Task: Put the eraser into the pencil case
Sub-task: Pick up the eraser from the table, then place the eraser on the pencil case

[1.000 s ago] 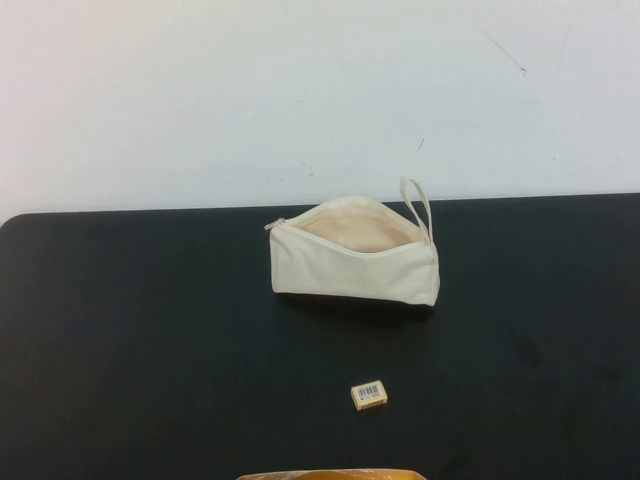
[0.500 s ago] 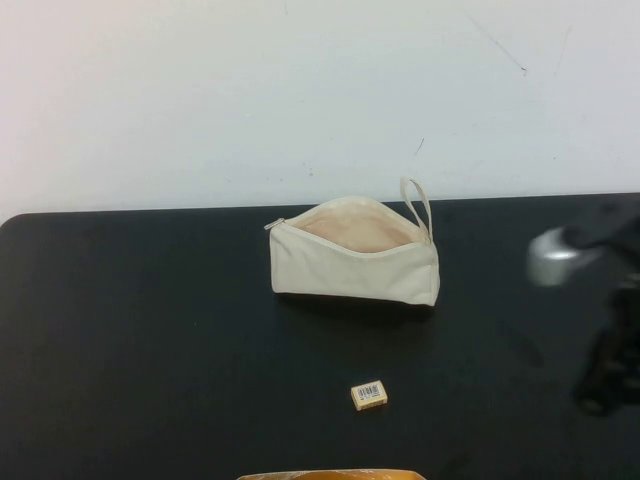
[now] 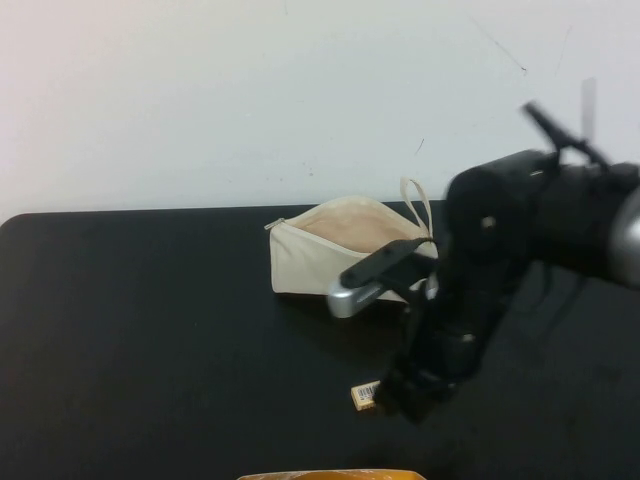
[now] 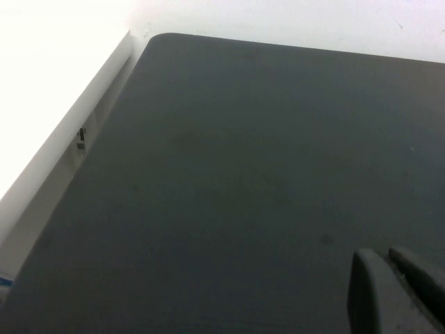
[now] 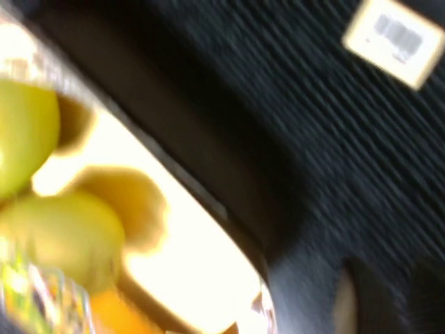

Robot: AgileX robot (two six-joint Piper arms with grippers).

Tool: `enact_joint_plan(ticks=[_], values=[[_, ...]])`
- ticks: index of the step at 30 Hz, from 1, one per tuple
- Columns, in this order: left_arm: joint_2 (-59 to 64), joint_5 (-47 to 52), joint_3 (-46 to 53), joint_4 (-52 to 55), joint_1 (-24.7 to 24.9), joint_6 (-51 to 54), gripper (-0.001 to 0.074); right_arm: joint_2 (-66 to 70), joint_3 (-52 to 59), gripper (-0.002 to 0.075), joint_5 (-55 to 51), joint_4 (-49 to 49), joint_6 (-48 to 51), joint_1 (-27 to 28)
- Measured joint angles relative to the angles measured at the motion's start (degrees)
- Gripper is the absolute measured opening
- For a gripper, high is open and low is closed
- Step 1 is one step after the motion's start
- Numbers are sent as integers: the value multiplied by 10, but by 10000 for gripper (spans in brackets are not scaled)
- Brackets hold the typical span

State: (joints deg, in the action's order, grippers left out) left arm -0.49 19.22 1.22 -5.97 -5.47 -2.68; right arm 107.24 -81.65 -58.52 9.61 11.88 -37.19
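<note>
The cream-white pencil case (image 3: 318, 257) lies unzipped at the back middle of the black table (image 3: 150, 330), its peach lining showing; my right arm covers its right end. The tan eraser (image 3: 364, 393) with a barcode label lies nearer the front, half hidden by my right gripper (image 3: 405, 400), which hangs just to its right. In the right wrist view the eraser (image 5: 393, 42) lies on the table, apart from the gripper (image 5: 396, 299). My left gripper (image 4: 393, 285) is shut and empty over bare table near the left edge; it is out of the high view.
An orange-rimmed container (image 3: 330, 474) sits at the table's front edge, just in front of the eraser; the right wrist view shows yellow-green fruit (image 5: 62, 229) in it. A white wall (image 3: 200, 100) stands behind the table.
My right arm has swung in from the right edge to the middle, and now stands over the pencil case's right end and the eraser. The case and eraser have not moved.
</note>
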Motion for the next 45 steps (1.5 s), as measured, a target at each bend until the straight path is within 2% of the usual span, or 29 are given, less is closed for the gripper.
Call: enact_joint_plan(ticks=[6,10,17,21,23,28,29,34,38,45], values=[[0,0,0,0,0,0,-1,70,-39,454,58,3,-56,-6],[0,0,0,0,0,0,-1,95,-54,522,98,-5,-79,-14],[0,0,0,0,0,0,-1,151,-92,531,109,-59,-133,-30],[0,0,0,0,0,0,-1,173,-107,507,109,-61,-148,-30],[0,0,0,0,0,0,-1,176,-114,477,105,-62,-149,-30],[0,0,0,0,0,0,-1,180,-118,323,97,-65,-150,-30],[0,0,0,0,0,0,-1,180,-119,316,96,-65,-150,-30],[0,0,0,0,0,0,-1,163,-119,316,84,-60,-129,-30],[0,0,0,0,0,0,-1,98,-116,316,80,-58,-97,-31],[0,0,0,0,0,0,-1,-10,-116,316,130,-142,-91,-23]])
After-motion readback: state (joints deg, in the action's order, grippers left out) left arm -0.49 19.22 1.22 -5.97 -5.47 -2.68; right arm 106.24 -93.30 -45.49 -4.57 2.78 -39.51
